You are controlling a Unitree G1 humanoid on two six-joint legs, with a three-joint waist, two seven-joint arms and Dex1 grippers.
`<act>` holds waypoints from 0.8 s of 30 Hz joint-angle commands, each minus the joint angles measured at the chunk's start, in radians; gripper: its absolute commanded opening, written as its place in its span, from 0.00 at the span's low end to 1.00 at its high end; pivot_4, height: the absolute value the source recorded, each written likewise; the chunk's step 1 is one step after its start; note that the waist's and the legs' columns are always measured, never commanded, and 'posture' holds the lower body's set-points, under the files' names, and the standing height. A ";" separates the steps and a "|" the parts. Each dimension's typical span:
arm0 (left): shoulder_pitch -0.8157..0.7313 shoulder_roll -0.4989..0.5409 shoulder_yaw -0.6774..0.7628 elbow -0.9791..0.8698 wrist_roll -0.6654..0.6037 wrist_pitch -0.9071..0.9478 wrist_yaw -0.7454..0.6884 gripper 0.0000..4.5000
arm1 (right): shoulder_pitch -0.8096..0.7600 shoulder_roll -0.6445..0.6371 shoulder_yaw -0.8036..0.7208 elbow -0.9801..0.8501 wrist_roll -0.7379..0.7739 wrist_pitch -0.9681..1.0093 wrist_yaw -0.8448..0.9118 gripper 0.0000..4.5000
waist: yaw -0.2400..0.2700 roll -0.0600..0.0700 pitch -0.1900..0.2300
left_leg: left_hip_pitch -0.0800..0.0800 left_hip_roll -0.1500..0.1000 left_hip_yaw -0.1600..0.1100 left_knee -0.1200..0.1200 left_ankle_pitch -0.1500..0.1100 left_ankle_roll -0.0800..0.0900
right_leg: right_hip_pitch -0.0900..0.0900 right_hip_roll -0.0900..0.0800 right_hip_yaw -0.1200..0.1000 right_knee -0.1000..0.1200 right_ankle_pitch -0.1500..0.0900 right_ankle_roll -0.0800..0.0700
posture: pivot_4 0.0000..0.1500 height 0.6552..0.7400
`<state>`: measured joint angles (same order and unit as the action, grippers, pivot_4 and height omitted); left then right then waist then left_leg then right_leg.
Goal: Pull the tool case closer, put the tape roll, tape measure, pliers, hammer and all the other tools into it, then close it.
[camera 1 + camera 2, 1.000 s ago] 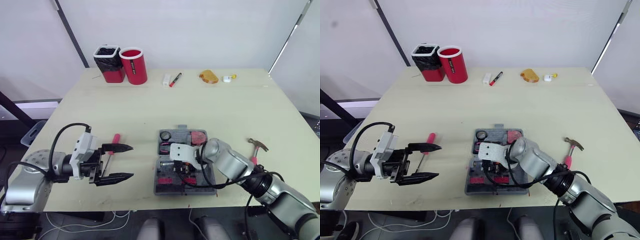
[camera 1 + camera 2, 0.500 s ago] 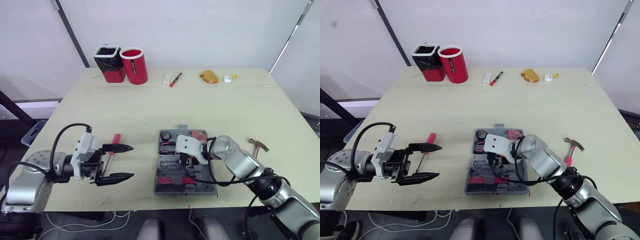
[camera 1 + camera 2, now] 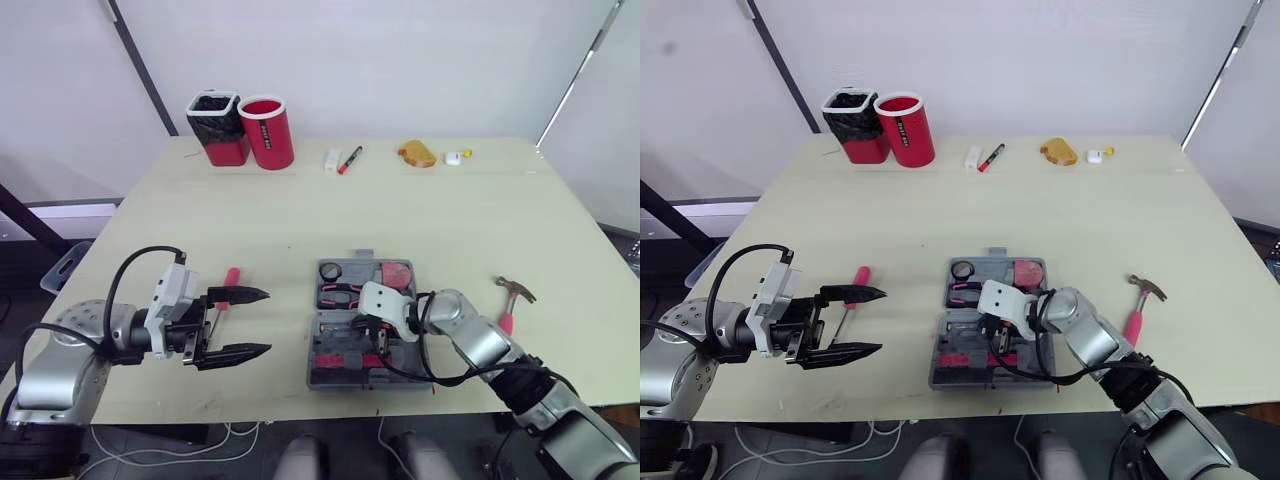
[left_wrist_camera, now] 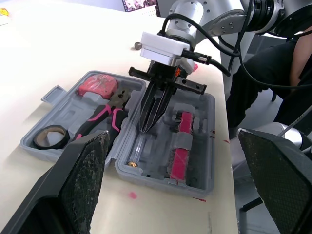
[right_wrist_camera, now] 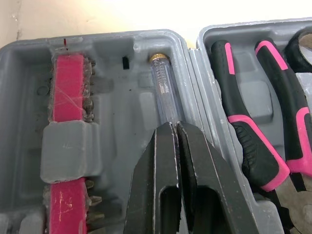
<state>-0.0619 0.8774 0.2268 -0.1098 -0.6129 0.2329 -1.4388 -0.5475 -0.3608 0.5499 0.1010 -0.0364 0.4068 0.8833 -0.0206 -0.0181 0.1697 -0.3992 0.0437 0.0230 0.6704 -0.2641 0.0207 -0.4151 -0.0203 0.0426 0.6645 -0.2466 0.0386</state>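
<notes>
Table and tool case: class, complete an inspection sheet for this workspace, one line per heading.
Surface: pale table, flat.
Job's things: tool case open, holding tape roll, pliers, tape measure and clear screwdriver; hammer lies to its right, red screwdriver to its left, both on the table.
Clutter: two red cups, marker and yellow lump along the far edge.
Grippers: left gripper open beside the red screwdriver; right gripper shut, tips over the clear screwdriver.
Cables: black cable loops on the left arm.
Surroundings: white wall behind.
</notes>
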 commanded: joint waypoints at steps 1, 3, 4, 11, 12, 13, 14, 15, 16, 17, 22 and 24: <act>0.007 0.011 0.025 -0.027 -0.011 -0.007 -0.003 1.00 | 0.017 -0.009 0.024 0.052 -0.043 0.022 0.002 0.03 | 0.000 0.000 0.000 | 0.000 0.000 0.000 0.000 0.000 0.000 | 0.000 0.000 0.000 0.000 0.000 0.000 | 1.00 1.00; 0.010 0.011 0.024 -0.029 -0.009 -0.008 -0.003 1.00 | 0.023 -0.002 0.018 0.060 -0.044 0.060 -0.005 0.03 | 0.000 -0.001 -0.001 | 0.002 0.001 0.000 0.000 0.000 0.000 | 0.002 0.000 0.000 0.000 0.000 0.000 | 1.00 1.00; 0.011 0.011 0.024 -0.029 -0.009 -0.009 -0.003 1.00 | 0.024 0.002 0.013 0.063 -0.044 0.073 -0.010 0.03 | 0.001 -0.001 -0.001 | 0.003 0.001 0.000 0.000 0.000 0.000 | 0.002 0.001 0.000 0.000 0.000 0.000 | 1.00 1.00; 0.031 -0.012 0.025 -0.022 -0.002 -0.008 0.035 1.00 | 0.045 0.015 -0.087 -0.040 0.032 0.033 -0.010 0.03 | 0.003 -0.002 -0.002 | 0.003 0.001 0.000 0.000 0.000 0.000 | 0.002 0.001 0.000 0.000 0.000 0.000 | 1.00 1.00; 0.039 -0.018 0.031 -0.022 -0.008 -0.003 0.048 1.00 | 0.059 0.026 -0.131 -0.068 0.069 0.019 -0.016 0.03 | 0.003 -0.002 -0.002 | 0.002 0.001 0.000 0.000 0.000 0.000 | 0.002 0.001 0.000 0.000 0.000 0.000 | 1.00 1.00; 0.050 -0.027 0.041 -0.022 -0.013 0.000 0.063 1.00 | 0.076 0.030 -0.171 -0.097 0.098 0.000 -0.022 0.03 | 0.003 -0.002 -0.002 | 0.002 0.001 0.000 0.000 0.000 0.000 | 0.002 0.001 0.000 -0.001 0.000 0.000 | 1.00 1.00; 0.061 -0.039 0.051 -0.020 -0.014 -0.003 0.082 1.00 | 0.097 0.032 -0.214 -0.124 0.129 -0.018 -0.030 0.03 | 0.005 -0.002 -0.001 | 0.001 0.001 0.000 0.000 0.000 0.000 | 0.002 0.001 0.000 -0.001 0.000 0.000 | 1.00 1.00; 0.069 -0.047 0.059 -0.020 -0.014 -0.005 0.095 1.00 | 0.112 0.034 -0.242 -0.142 0.148 -0.029 -0.034 0.03 | 0.005 -0.002 -0.001 | 0.001 0.002 0.000 0.000 0.000 0.000 | 0.002 0.000 0.000 -0.001 0.000 0.000 | 1.00 1.00; 0.075 -0.056 0.065 -0.020 -0.011 -0.012 0.109 1.00 | 0.126 0.035 -0.266 -0.156 0.164 -0.036 -0.040 0.03 | 0.005 -0.002 -0.001 | 0.000 0.001 0.000 0.000 0.000 0.000 | 0.002 0.000 0.000 -0.002 0.000 0.000 | 1.00 1.00; 0.079 -0.070 0.075 -0.017 -0.003 -0.023 0.136 1.00 | 0.148 0.043 -0.308 -0.177 0.200 -0.033 -0.051 0.03 | 0.007 -0.002 -0.001 | 0.000 0.001 0.000 0.000 0.000 0.000 | 0.002 0.000 0.000 -0.002 0.000 0.000 | 1.00 1.00; 0.126 -0.120 0.120 -0.021 0.005 -0.018 0.246 1.00 | 0.322 0.021 -0.468 -0.279 0.298 -0.097 -0.070 0.03 | 0.009 -0.002 -0.001 | 0.000 0.001 -0.001 0.000 0.000 0.000 | 0.002 0.000 -0.001 -0.002 0.000 0.000 | 1.00 1.00; 0.154 -0.142 0.137 -0.025 0.012 -0.020 0.292 1.00 | 0.387 0.018 -0.522 -0.304 0.302 -0.143 -0.106 0.03 | 0.008 -0.002 -0.001 | 0.000 0.001 -0.001 -0.001 0.000 0.000 | 0.002 0.000 -0.001 -0.002 0.000 0.000 | 1.00 1.00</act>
<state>0.0640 0.7563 0.3183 -0.1077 -0.6064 0.2251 -1.2094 -0.2197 -0.3380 0.1134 -0.1345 0.2371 0.3431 0.8160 -0.0121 -0.0201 0.1686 -0.3991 0.0449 0.0225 0.6698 -0.2643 0.0205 -0.4131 -0.0210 0.0418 0.6624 -0.2465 0.0384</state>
